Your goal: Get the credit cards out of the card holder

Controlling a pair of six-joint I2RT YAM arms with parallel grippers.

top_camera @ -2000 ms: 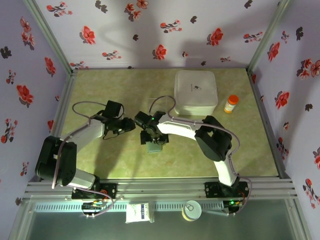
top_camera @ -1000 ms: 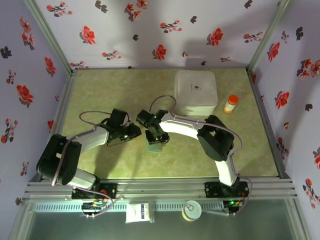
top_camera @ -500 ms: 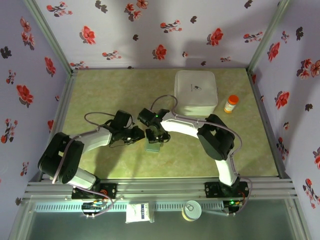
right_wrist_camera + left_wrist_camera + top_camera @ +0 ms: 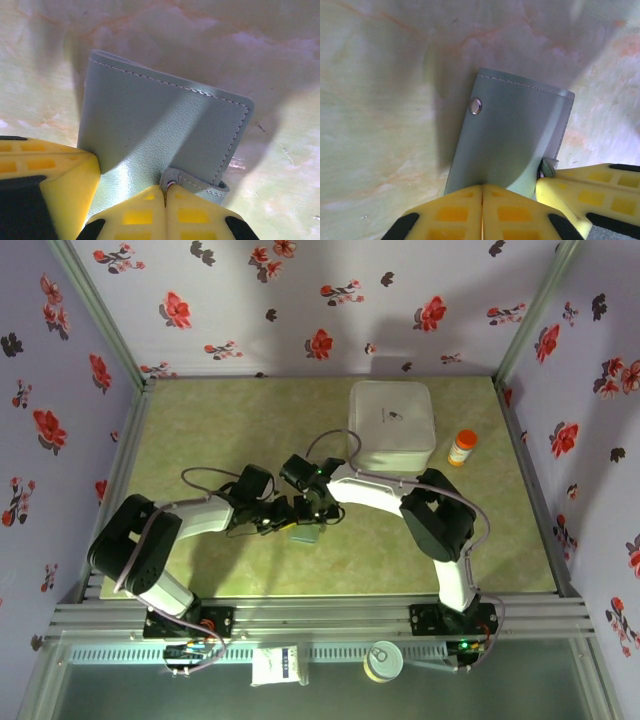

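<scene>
Card holder [image 4: 165, 125] folded flat, pale grey-blue w/ stitched edges.

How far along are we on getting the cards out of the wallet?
Done: the snap stud is bare, so the strap looks undone. In hand: the right end effector pinches the strap; the left end effector is shut at the wallet edge. To do: unfold the closed wallet and pull the cards.

Closed grey-blue card holder [image 4: 160, 125], pale stitching, snap tab at one edge, near middle of green marbled table [image 4: 200, 430].
</scene>
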